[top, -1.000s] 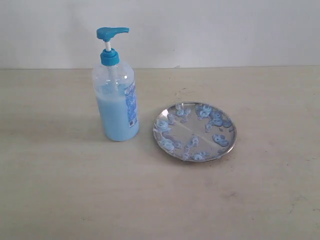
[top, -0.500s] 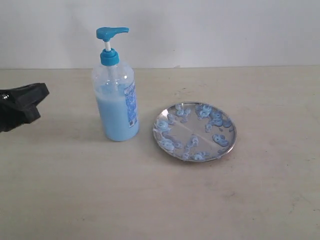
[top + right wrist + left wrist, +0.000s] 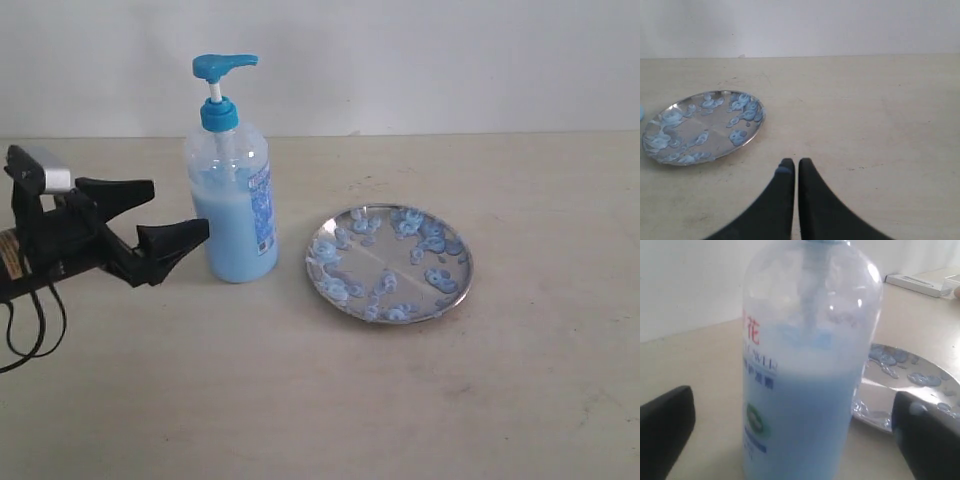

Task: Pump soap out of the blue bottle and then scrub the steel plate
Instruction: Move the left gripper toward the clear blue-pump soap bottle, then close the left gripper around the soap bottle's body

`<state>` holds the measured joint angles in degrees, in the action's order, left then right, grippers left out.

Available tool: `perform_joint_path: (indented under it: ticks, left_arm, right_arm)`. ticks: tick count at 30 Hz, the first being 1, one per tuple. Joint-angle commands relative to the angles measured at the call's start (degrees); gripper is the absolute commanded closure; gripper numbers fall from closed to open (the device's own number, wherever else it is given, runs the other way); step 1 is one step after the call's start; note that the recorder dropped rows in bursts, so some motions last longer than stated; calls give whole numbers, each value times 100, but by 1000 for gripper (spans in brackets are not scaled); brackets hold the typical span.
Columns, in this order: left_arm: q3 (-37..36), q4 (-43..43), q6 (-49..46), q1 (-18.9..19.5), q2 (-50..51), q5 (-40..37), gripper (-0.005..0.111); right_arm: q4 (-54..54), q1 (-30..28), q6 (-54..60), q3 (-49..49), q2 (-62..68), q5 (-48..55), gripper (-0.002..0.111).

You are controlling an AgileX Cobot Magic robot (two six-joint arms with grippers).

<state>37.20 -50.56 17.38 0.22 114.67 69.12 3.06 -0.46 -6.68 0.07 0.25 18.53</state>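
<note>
The blue bottle [image 3: 232, 190] stands upright at mid-left, its blue pump head [image 3: 222, 68] raised and pale blue soap [image 3: 230, 240] filling its lower half. To its right lies the steel plate [image 3: 400, 258], dotted with blue soap blobs [image 3: 432, 238]. My left gripper [image 3: 178, 208] is open just left of the bottle, its fingertips close to the bottle's side. In the left wrist view the bottle [image 3: 805, 390] fills the space ahead of the fingers [image 3: 665, 435], which stand wide apart. My right gripper [image 3: 792, 162] is shut and empty, well away from the plate [image 3: 715, 125].
The beige table [image 3: 300, 400] ends at a white wall behind. A flat white object [image 3: 920, 284] lies at the far edge in the left wrist view. One right fingertip [image 3: 784, 170] carries a blue smear.
My left gripper has come in from the left edge and moved right toward the bottle, open. Bottle and plate have not moved.
</note>
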Motion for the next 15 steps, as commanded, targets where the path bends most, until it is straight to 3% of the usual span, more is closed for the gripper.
perform_joint_path:
  ticks: [1, 15]
  left_arm:
    - [578, -27, -33, -274, 269, 84, -1]
    - [2039, 125, -33, -808, 1296, 84, -1]
  right_arm:
    - [25, -12, 8, -7, -25, -72, 109]
    - [25, -12, 8, -7, -25, -72, 109]
